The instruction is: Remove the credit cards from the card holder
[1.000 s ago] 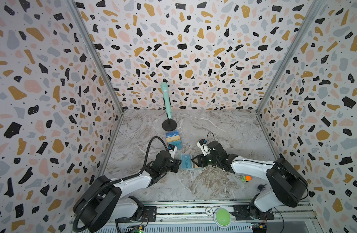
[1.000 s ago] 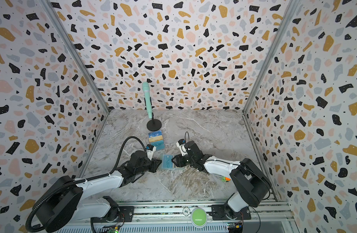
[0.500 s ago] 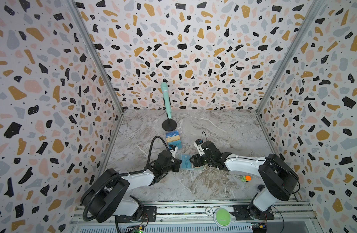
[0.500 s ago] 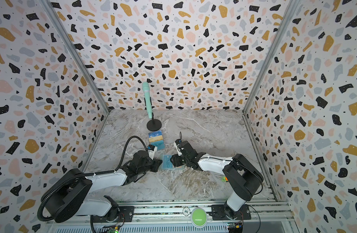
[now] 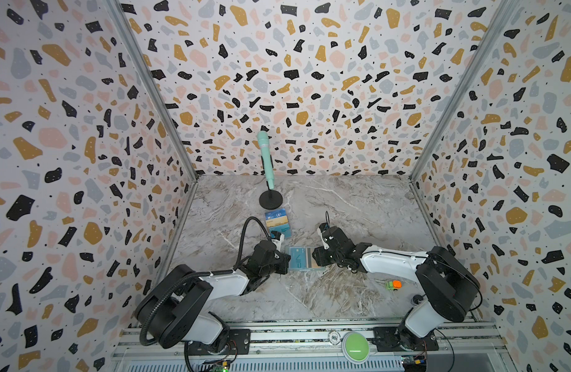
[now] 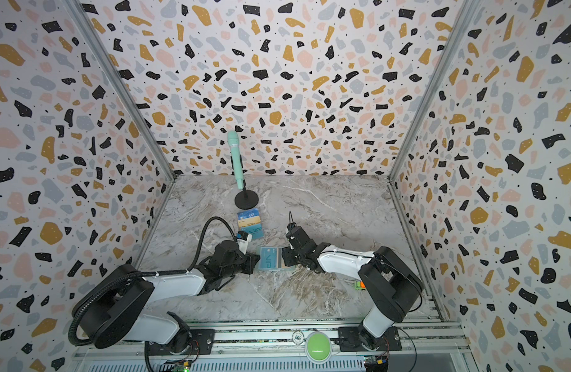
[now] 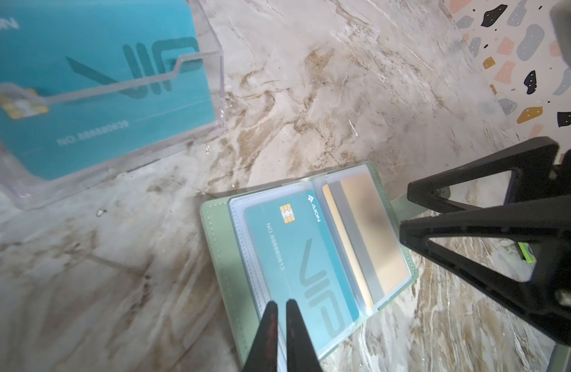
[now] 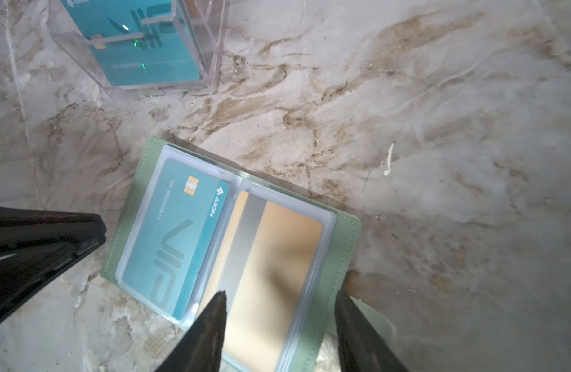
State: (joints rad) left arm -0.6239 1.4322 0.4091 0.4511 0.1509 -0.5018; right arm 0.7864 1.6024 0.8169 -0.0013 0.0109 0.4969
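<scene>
Marbled grey tabletop point(image 5: 342, 206) inside speckled walls point(image 5: 84, 161) carries the scene. Both arms have come in low on the card holder point(image 7: 214, 232), which lies open and flat near the middle, between them. On the left, the left gripper point(image 7: 281, 304) has narrowed over the last second until only a sliver shows between its jaws. Its tips sit at the outer edge of the left sleeve page, over the teal card point(image 7: 297, 251), though whether they pinch the plastic or merely press it down I cannot tell. Neither card is out yet: the teal one lies in the left page, the golden card point(image 8: 287, 244) in the right page. On the right, the right gripper point(image 8: 280, 292) has edged nearer and stands moderately open, jaws straddling the golden card's near end without closing on it. My reading is that the holder is now braced, so extraction can begin, yet none has.
</scene>
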